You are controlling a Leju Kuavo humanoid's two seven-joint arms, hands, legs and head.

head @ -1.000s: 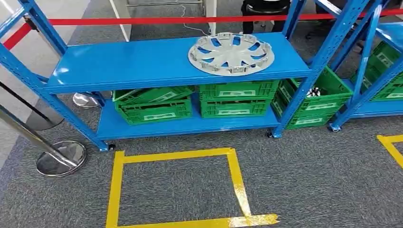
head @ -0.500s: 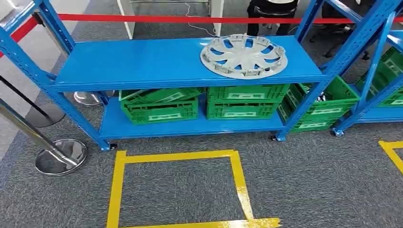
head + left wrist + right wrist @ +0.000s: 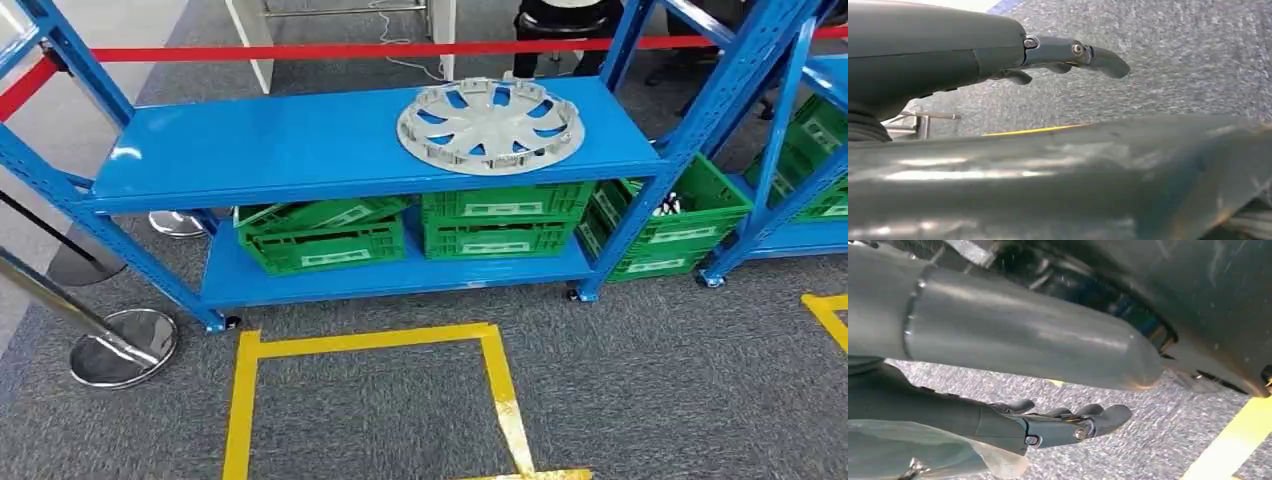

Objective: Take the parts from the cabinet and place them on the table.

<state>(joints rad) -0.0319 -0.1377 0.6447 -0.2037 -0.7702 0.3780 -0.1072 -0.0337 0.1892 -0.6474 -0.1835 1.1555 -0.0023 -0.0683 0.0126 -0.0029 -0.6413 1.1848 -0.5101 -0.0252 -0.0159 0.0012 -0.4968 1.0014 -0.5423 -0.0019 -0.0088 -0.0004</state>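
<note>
Grey carpet [image 3: 640, 380] spreads across the whole lower half of the head view, with a square of yellow tape [image 3: 243, 400] marked out at bottom centre. Above it stands the blue cabinet [image 3: 250, 150], its top shelf running across the upper middle of the frame. On that shelf, right of centre, lies the silver wheel cover [image 3: 490, 124], flat, its rim near the shelf's front edge. Below, on the lower shelf, sit green crates [image 3: 500, 222] side by side, the left one with a loose crate tilted on top; another green crate [image 3: 665, 225] stands on the floor by the cabinet's right post. A red barrier belt [image 3: 300, 50] crosses the top of the frame, and a chrome stanchion base [image 3: 125, 345] shines at lower left.

Over to the wrists: the left hand [image 3: 1058, 55] hangs above the carpet, fingers loosely extended, nothing in them. The right hand [image 3: 1063, 425] is likewise empty, fingers slightly curved and apart over carpet beside a yellow tape line.
</note>
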